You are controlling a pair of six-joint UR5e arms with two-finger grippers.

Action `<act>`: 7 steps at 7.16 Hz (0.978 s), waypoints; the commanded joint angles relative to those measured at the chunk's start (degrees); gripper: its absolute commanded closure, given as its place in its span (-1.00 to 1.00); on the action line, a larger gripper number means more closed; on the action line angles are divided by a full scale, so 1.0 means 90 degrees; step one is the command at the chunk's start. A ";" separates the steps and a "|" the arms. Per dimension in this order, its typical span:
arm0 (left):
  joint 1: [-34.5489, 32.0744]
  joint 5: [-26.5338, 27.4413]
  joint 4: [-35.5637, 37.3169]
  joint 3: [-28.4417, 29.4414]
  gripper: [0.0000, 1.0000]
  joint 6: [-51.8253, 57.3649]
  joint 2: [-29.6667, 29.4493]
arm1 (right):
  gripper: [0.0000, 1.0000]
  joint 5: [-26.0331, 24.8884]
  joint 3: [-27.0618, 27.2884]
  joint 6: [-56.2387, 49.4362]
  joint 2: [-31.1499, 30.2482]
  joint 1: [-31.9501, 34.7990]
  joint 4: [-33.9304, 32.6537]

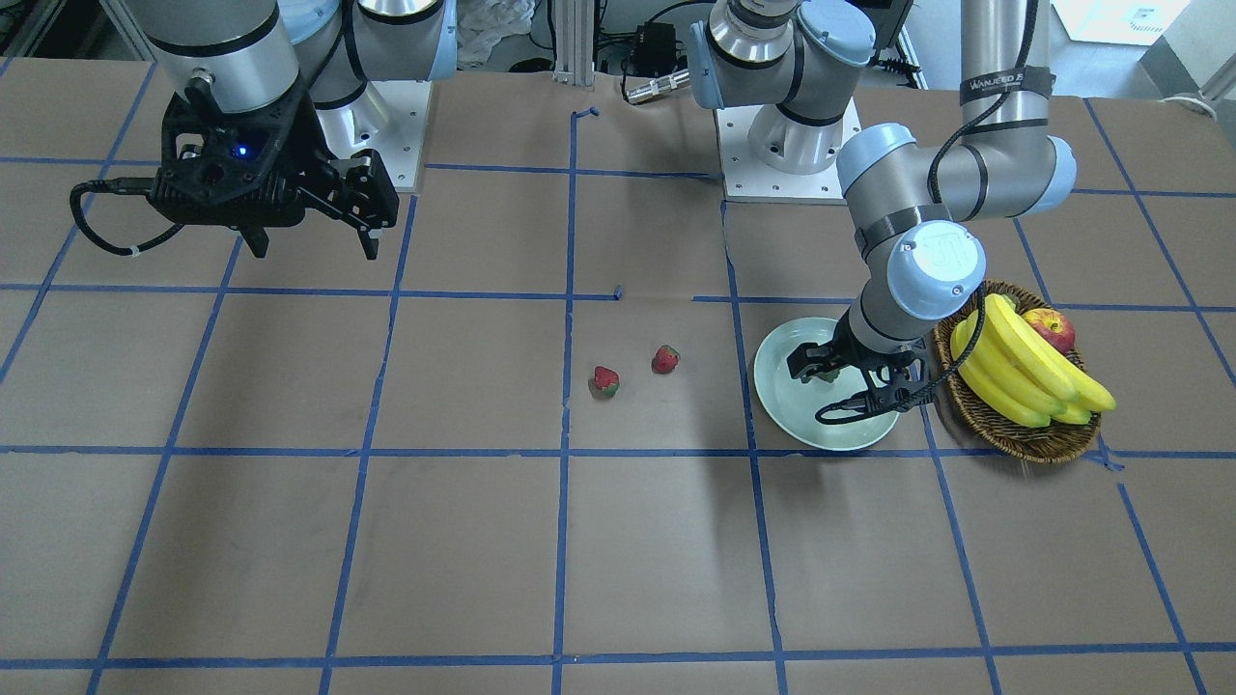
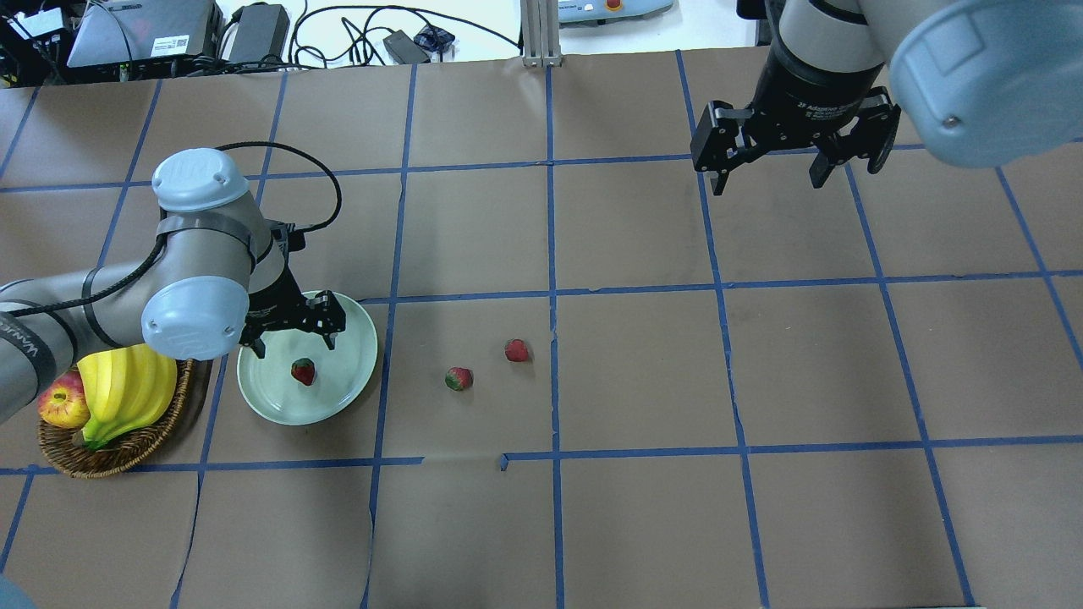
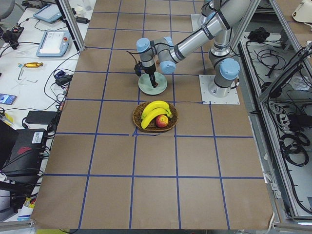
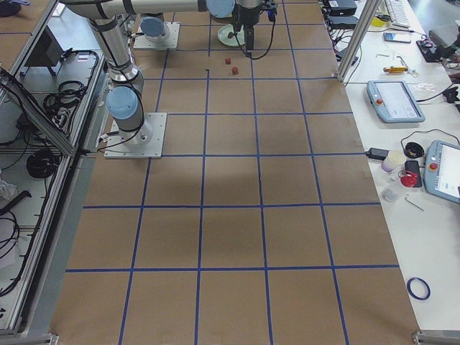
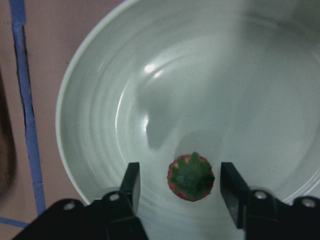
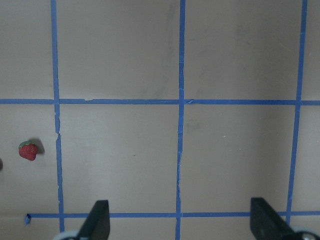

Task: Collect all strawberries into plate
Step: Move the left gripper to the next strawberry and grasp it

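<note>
The pale green plate (image 2: 351,381) sits at the left of the overhead view. One strawberry (image 2: 303,370) lies in it, cap up in the left wrist view (image 5: 191,177). My left gripper (image 2: 294,345) hangs just above the plate (image 5: 200,90), open, with a finger on each side of that berry and a gap at both. Two more strawberries (image 2: 459,378) (image 2: 517,350) lie on the brown table to the right of the plate. My right gripper (image 2: 768,182) is open and empty, high over the far right of the table. The right wrist view shows one berry (image 6: 28,150) at its left edge.
A brown wicker basket (image 2: 127,448) with bananas (image 2: 127,389) and a red-yellow apple (image 2: 61,404) stands right beside the plate on its left. Blue tape lines grid the brown table. Cables and devices lie beyond the far edge.
</note>
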 commanded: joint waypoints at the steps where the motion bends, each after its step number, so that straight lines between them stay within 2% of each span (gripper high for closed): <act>1: -0.1205 -0.0207 -0.0012 0.0366 -0.91 -0.0213 0.0013 | -1.00 0.0000 0.0000 0.0000 0.0002 0.0002 0.0000; 3: -0.2029 -0.0520 -0.0002 0.0358 -0.80 -0.1285 -0.0191 | -1.00 0.0000 0.0000 0.0000 0.0002 0.0002 0.0000; 5: -0.2158 -0.0998 0.0056 0.0221 -0.62 -0.1192 -0.0426 | -1.00 0.0000 0.0000 0.0000 0.0002 0.0011 0.0010; 7: -0.2208 -0.1097 0.0241 0.0221 -0.50 -0.1181 -0.0631 | -1.00 0.0000 0.0000 0.0000 0.0002 0.0011 0.0010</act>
